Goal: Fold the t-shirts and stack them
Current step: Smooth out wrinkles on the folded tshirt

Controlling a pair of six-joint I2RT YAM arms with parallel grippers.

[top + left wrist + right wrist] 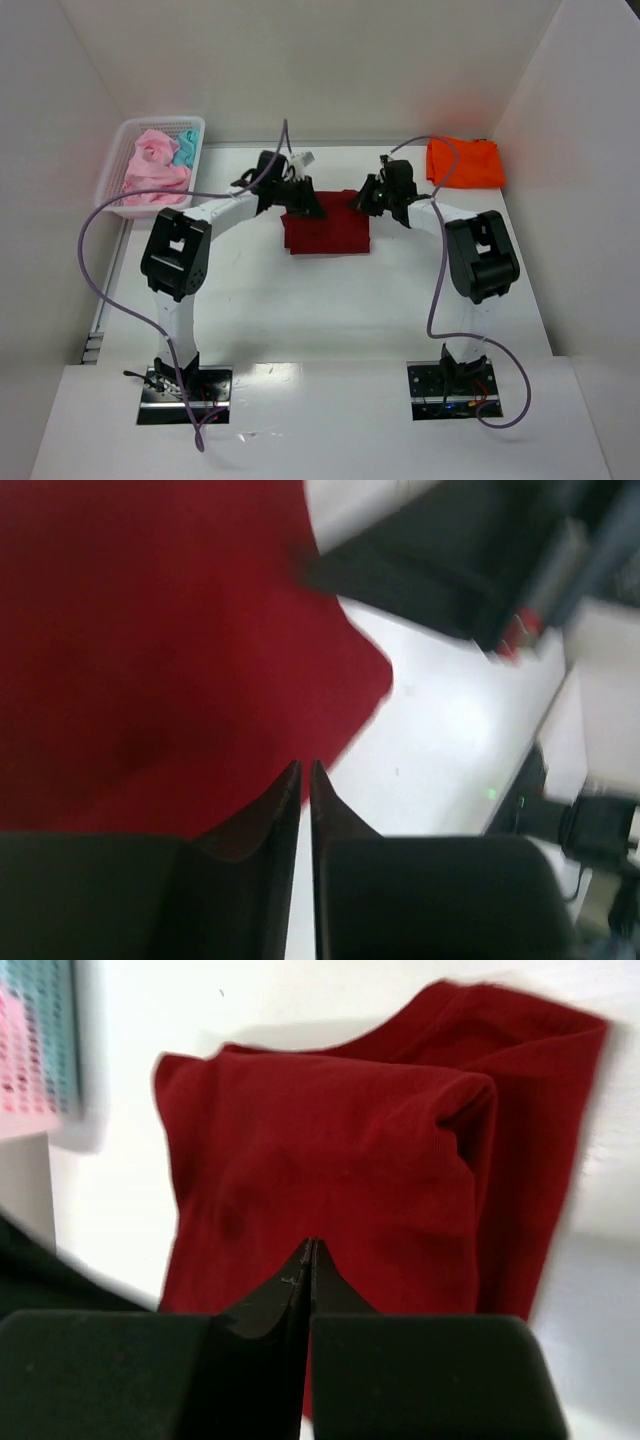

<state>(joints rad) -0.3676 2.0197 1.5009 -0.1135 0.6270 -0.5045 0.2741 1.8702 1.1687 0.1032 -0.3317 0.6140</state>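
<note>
We see the dark red shirt lying folded into a rough rectangle near the middle of the white table, between the two arms. Both arms reach inward over its far edge, one at each upper corner.

The left gripper sits at the cloth's left corner. From its wrist camera the fingers are drawn nearly together with only a thin pale slit between them, and we make out no cloth in that slit. The tips lie right at the shirt's edge, where red meets white table (this view is blurred, so we cannot tell whether they touch it).

The right gripper is at the opposite corner, its two fingers pressed tight together. Its tips point down over the red fabric, and nothing shows pinched between them. From here the shirt shows a doubled layer, with a fold ridge on its right side.

The orange shirt lies folded flat at the far right of the table, well apart from the red one. At the far left stands a white mesh basket holding crumpled pink shirts, with a teal shirt tucked against its right wall.
</note>
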